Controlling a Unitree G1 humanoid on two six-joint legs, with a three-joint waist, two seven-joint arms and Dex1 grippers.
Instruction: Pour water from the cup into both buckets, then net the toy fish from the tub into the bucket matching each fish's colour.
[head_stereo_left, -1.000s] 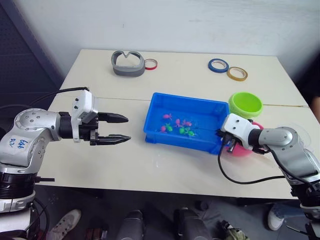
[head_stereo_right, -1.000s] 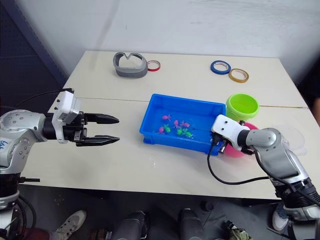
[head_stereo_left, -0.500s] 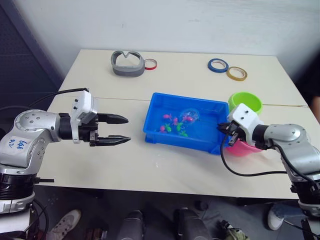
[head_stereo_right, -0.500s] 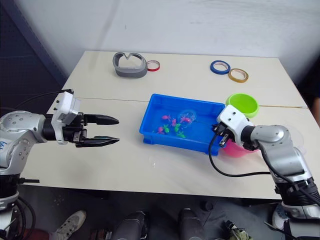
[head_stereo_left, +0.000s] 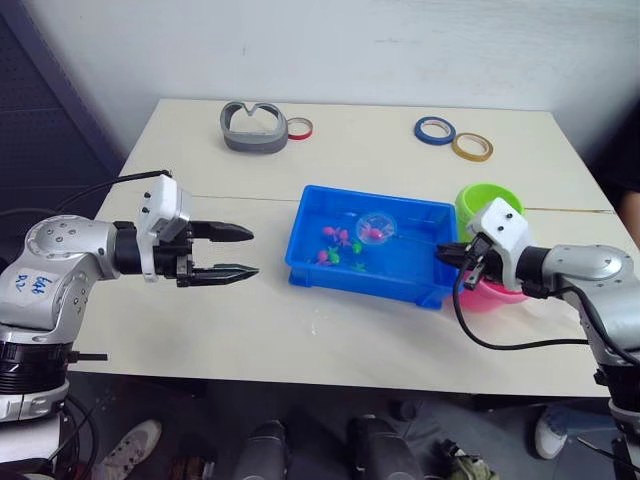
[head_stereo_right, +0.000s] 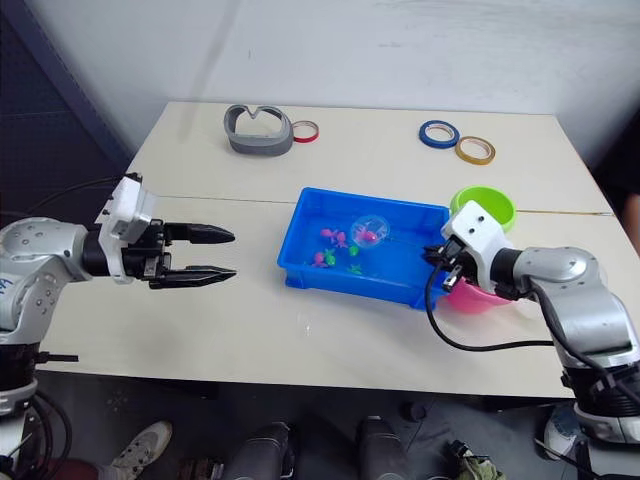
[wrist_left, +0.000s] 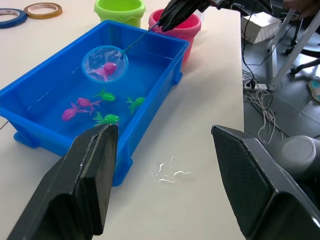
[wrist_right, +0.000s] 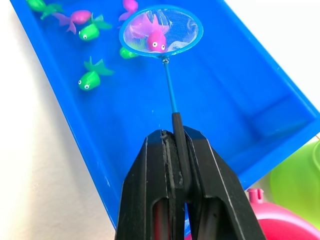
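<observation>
The blue tub (head_stereo_left: 345, 280) sits right of the table's centre with several pink and green toy fish (head_stereo_left: 338, 243) in its water. My right gripper (head_stereo_left: 452, 255) is shut on the dark handle of the net (head_stereo_left: 376, 227). The hoop hangs over the tub with one pink fish (wrist_right: 155, 37) in its mesh. The green bucket (head_stereo_left: 487, 205) and the pink bucket (head_stereo_left: 490, 295) stand just right of the tub, beside my right wrist. My left gripper (head_stereo_left: 240, 252) is open and empty above the table, left of the tub. The cup is mostly hidden behind my right arm.
At the back of the table lie a grey curved object (head_stereo_left: 254, 127), a red tape ring (head_stereo_left: 299, 128), a blue tape ring (head_stereo_left: 436, 130) and a tan one (head_stereo_left: 472, 147). Water drops (head_stereo_left: 320, 322) lie in front of the tub.
The net has come up out of the cluster of fish with one pink fish in it, and my right gripper has risen slightly. The left gripper has stayed in place.
</observation>
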